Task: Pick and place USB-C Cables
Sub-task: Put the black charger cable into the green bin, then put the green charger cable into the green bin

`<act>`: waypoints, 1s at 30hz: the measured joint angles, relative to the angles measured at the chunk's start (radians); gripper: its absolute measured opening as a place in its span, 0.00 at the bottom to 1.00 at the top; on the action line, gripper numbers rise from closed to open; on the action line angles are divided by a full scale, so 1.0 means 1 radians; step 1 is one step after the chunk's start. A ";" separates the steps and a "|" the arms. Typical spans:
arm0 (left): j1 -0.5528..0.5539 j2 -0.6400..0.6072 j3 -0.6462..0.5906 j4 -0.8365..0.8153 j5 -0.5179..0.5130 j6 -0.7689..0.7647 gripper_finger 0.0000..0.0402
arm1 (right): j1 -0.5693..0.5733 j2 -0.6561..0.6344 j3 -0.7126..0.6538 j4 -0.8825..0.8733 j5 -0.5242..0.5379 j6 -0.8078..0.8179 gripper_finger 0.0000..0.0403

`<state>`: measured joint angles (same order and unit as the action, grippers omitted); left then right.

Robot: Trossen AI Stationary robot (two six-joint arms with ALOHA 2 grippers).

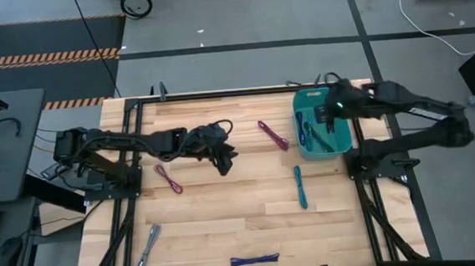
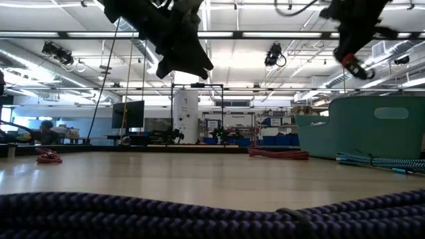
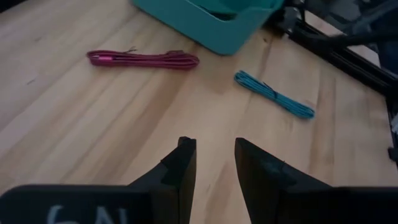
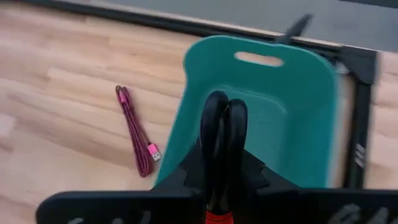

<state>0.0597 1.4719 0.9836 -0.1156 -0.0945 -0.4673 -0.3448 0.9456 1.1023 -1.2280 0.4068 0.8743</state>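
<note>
Five cable bundles lie loose on my wooden table (image 1: 226, 209): a magenta one (image 1: 274, 135) just beside the teal bin (image 1: 302, 103), a teal one (image 1: 299, 186) nearer the front on the bin's side, a purple-magenta one (image 1: 168, 178) on my left side, a silver-grey one (image 1: 148, 246) near the front left corner, and a blue one (image 1: 255, 259) at the front edge. More cables (image 1: 315, 136) lie inside the bin; I can make out blue and green strands there, but not how many.

My left gripper (image 1: 223, 159) hangs above the middle of the table, raised off the wood, its fingers (image 3: 180, 171) parted with a narrow gap and nothing between them. Its wrist view looks across at the magenta bundle (image 3: 143, 60), the teal bundle (image 3: 273, 94) and a corner of the bin (image 3: 217, 28).

My right gripper (image 1: 327, 118) is over the bin, also held high. Its fingers (image 4: 217, 134) are closed on a black cable bundle, and a red piece shows at their base; I cannot tell what it is. Beyond them sits the bin's interior (image 4: 292, 124) and the magenta bundle (image 4: 135, 132) on the wood just outside its wall.
</note>
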 joint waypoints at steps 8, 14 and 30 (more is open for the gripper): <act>0.032 0.000 0.000 0.002 -0.021 -0.102 0.29 | -0.326 0.208 -0.164 0.152 -0.142 -0.333 0.09; 0.033 0.000 0.000 0.002 -0.038 -0.155 0.29 | -0.409 0.312 -0.199 0.243 -0.192 -0.448 0.12; 0.033 0.000 0.000 0.054 -0.067 -0.168 0.29 | -0.423 0.276 -0.198 0.286 -0.197 -0.424 0.41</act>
<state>0.0925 1.4719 0.9836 -0.0620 -0.1614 -0.6351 -0.7680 1.2214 0.9047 -0.9418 0.2099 0.4504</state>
